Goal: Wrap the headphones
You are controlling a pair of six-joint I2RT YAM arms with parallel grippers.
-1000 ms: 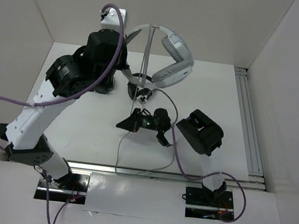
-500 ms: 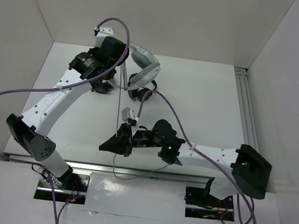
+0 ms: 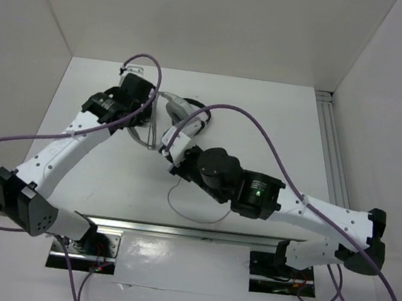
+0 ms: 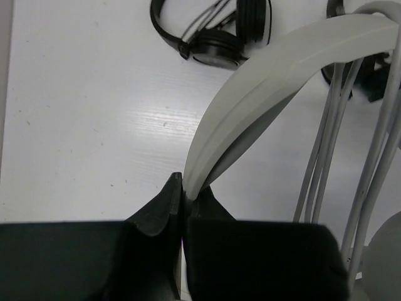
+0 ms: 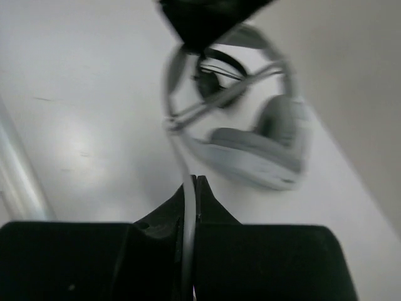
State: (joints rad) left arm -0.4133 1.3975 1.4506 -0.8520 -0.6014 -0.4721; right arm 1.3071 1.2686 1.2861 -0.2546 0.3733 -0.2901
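The white and light-grey headphones (image 3: 179,107) are being held tilted over the worktop's (image 3: 279,124) far middle, the wide headband (image 4: 282,81) arching, several strands of thin grey cable (image 4: 321,169) running alongside it.

The left arm (image 3: 75,137) stretches from the lower left of the frame up toward the upper middle; the left gripper (image 4: 182,180) has its fingers pinched nearly together. The right arm (image 3: 312,211) reaches leftward from the lower right to the centre, and the right gripper (image 5: 193,180) is likewise closed tight.

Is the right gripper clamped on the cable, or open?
Shut: the right gripper pinches the thin grey cable of the large white over-ear headphones.
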